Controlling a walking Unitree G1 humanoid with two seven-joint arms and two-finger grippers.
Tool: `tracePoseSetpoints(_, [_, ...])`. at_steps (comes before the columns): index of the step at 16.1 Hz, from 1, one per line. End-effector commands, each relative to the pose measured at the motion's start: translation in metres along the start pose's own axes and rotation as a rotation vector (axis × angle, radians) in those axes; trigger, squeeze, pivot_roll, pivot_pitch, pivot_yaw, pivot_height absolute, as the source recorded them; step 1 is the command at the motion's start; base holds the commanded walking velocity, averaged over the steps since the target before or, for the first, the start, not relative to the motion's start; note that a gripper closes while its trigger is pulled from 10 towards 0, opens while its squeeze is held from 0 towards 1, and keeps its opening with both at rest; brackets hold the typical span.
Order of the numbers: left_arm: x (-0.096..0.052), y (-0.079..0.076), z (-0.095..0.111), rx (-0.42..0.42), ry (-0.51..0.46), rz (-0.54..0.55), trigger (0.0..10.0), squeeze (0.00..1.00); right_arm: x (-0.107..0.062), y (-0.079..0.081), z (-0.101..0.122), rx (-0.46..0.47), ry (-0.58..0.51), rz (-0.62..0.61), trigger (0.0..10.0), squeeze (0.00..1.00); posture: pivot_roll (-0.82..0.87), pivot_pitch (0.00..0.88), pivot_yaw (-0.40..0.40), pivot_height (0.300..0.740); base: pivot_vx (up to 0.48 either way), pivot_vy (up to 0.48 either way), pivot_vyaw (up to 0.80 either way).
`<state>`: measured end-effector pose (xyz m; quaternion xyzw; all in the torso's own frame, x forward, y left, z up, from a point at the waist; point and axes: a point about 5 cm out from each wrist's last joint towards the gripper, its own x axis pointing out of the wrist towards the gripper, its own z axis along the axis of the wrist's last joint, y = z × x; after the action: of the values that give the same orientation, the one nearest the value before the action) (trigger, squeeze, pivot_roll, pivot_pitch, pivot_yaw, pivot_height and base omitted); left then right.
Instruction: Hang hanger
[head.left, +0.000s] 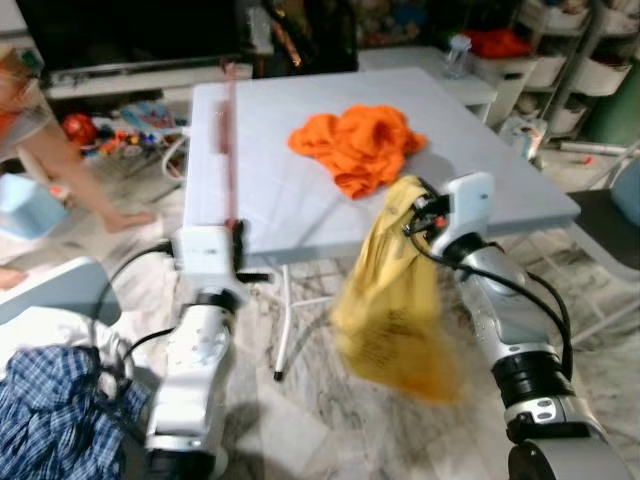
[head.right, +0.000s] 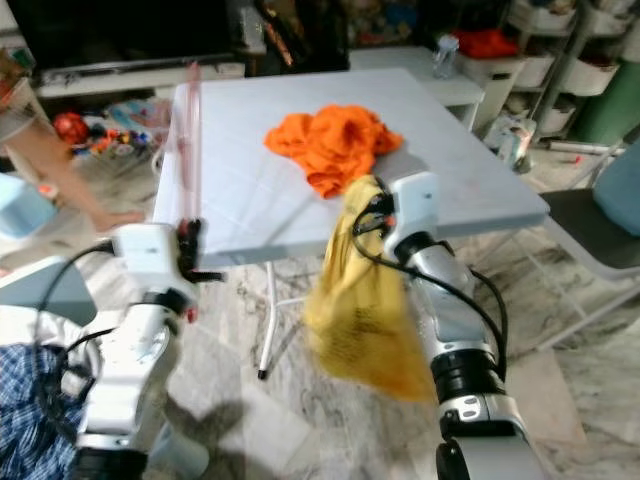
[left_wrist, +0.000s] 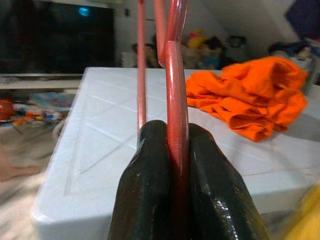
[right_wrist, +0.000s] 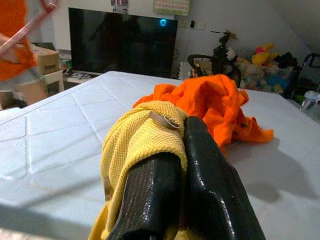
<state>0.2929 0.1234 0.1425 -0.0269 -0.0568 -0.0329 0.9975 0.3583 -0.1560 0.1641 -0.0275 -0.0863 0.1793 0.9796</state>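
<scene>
Left eye view first: the left gripper (head.left: 236, 238) stands at the near left corner of the white table (head.left: 300, 215) with one pink hanger (head.left: 229, 150) rising upright from its fingers, presumably held clear so a garment can be fed onto it. To its right, the right gripper (head.left: 415, 212) hangs one yellow garment (head.left: 395, 300) off the table's front edge, the cloth drooping free toward the floor, likely lifted so it falls open. One orange garment (head.left: 362, 145) lies crumpled on the tabletop, apparently waiting its turn, and a blue plaid cloth (head.left: 55, 410) is heaped low at the robot's left. A person's bare leg (head.left: 80, 175) shows beyond the table's far left. Right eye view gives the same count: one hanger, one yellow piece, one orange piece. Left wrist view shows both black fingers (left_wrist: 150, 185) clenched tight around the hanger's pink bar, with the orange heap beyond. Right wrist view shows its fingers (right_wrist: 210, 195) pinched on a fold of yellow fabric bunched over them, above the tabletop.
</scene>
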Motion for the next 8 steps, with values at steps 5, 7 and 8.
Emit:
tracePoseSetpoints(5, [0.0025, 0.0032, 0.0034, 0.014, -0.010, 0.008, 10.0, 0.00, 0.0062, -0.0001, 0.0162, -0.008, -0.064, -0.001, 10.0, 0.00, -0.05, 0.000, -0.033, 0.740, 0.000, -0.113, 0.00])
tracePoseSetpoints(7, [0.0029, 0.0035, 0.0032, 0.019, -0.007, 0.007, 10.0, 0.00, 0.0057, -0.0005, 0.0157, -0.011, -0.063, -0.001, 10.0, 0.00, -0.05, 0.000, -0.032, 0.740, 0.000, -0.352, 0.00])
tracePoseSetpoints(8, [0.0030, 0.0040, 0.0029, 0.017, -0.005, 0.007, 10.0, 0.00, 0.0056, -0.0004, 0.0157, -0.012, -0.062, 0.000, 10.0, 0.00, -0.05, 0.000, -0.031, 0.740, 0.000, -0.390, 0.00])
